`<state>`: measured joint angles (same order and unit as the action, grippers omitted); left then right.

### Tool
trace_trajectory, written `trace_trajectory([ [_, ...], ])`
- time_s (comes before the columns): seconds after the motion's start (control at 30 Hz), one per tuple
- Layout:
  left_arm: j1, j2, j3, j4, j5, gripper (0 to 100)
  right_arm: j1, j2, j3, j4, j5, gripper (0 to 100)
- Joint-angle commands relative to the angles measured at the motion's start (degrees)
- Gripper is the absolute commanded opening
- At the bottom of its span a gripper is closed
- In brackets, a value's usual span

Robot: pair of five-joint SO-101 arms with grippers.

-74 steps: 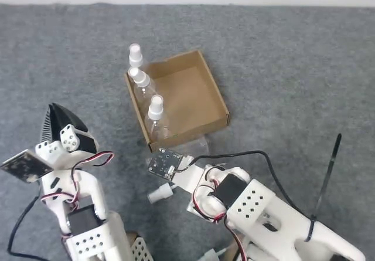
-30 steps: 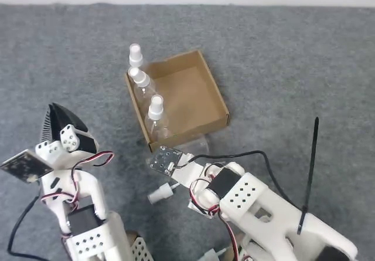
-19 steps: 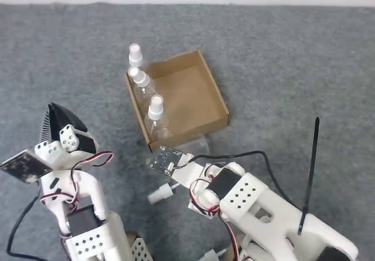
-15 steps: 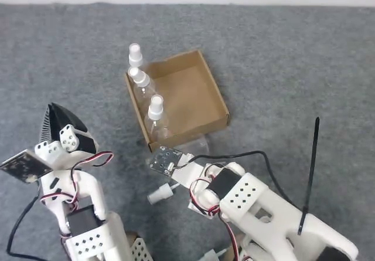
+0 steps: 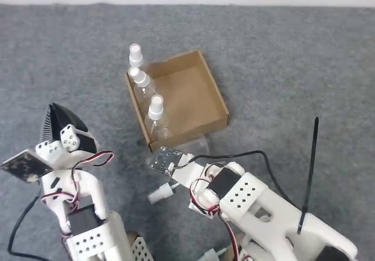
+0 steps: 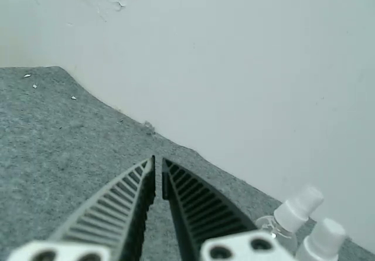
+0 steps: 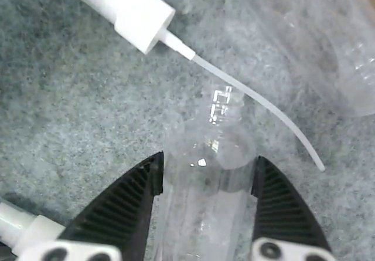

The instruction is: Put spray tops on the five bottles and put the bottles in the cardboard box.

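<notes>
The right arm [image 5: 246,199] has edged left and settled: right fingers [image 7: 132,202] pinch the clear uncapped plastic bottle [image 7: 220,126] lying just on the near side of the brown cardboard box [image 5: 190,97], ready for capping; left fingers [image 6: 126,205] are pressed together

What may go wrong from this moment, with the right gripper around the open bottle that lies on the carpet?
1. The right gripper grips the uncapped bottle just below its shoulder. The smooth clear plastic may slip or tilt when it is lifted.
2. The thin tube of the loose spray top lies right by the bottle's neck, so moving the bottle may knock or bend it.
</notes>
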<state>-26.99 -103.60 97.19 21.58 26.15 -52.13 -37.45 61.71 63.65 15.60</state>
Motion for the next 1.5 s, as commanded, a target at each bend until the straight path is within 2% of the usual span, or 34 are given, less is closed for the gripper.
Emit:
trace_trajectory([
  [0.0, 0.09, -0.7, -0.66, -0.09, -0.53, 1, 1.19, 0.04, -1.41, 0.4, 0.7, 18.5],
  [0.2, 0.09, -0.7, -0.66, -0.09, -0.53, 1, 1.1, -0.66, -1.76, -0.13, 2.9, 6.4],
  [0.43, 0.18, -0.7, -0.66, -0.09, -0.53, 1, 1.19, -0.66, -3.78, 1.01, 3.87, 5.5],
  [0.63, 0.18, -0.7, -0.66, -0.09, -0.53, 1, 1.1, -0.66, -11.34, 9.89, 3.87, 7.3],
  [0.77, 0.18, -0.7, -0.66, -0.09, -0.53, 1, 1.01, -0.04, -14.42, 12.97, 3.87, 17.5],
  [0.93, 0.18, -0.7, -0.66, -0.09, -0.53, 1, 1.01, -0.04, -14.42, 12.88, 3.87, 21.0],
  [1.2, 0.18, -0.7, -0.66, -0.09, -0.53, 1, 1.01, 0.04, -7.47, 4.7, 3.87, 21.0],
  [1.47, 0.18, -0.7, -0.66, -0.09, -0.53, 1, 1.01, 0.04, -5.1, 3.65, 3.78, 21.0],
])
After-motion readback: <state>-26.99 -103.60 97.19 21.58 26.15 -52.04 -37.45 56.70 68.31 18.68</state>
